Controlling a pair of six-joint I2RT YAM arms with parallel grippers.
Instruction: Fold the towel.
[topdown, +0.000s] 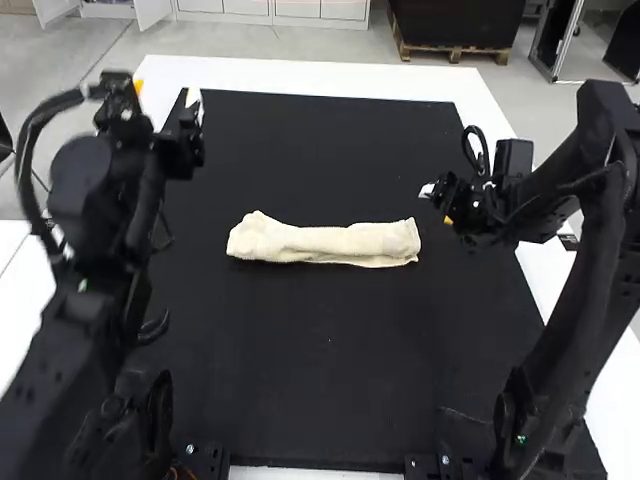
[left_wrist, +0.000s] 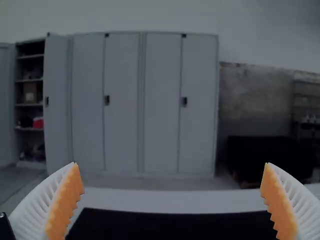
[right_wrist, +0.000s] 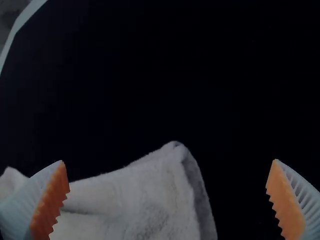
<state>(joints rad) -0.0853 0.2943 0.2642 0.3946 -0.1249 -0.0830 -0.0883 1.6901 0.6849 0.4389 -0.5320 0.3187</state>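
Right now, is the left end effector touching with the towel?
Apart. The high view shows black surface between the left end effector and the towel.

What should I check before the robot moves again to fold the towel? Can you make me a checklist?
1. Towel on the black mat: ok, it lies there in a long, narrow strip.
2. Left claw open: ok, its fingers are wide apart.
3. Right claw open: ok, wide apart too.
4. Left claw pointing down at the towel: not ok, it points forward.
5. Right claw near the towel: ok, it is by the right end.
6. Towel smooth underneath: cannot tell, the underside is hidden.
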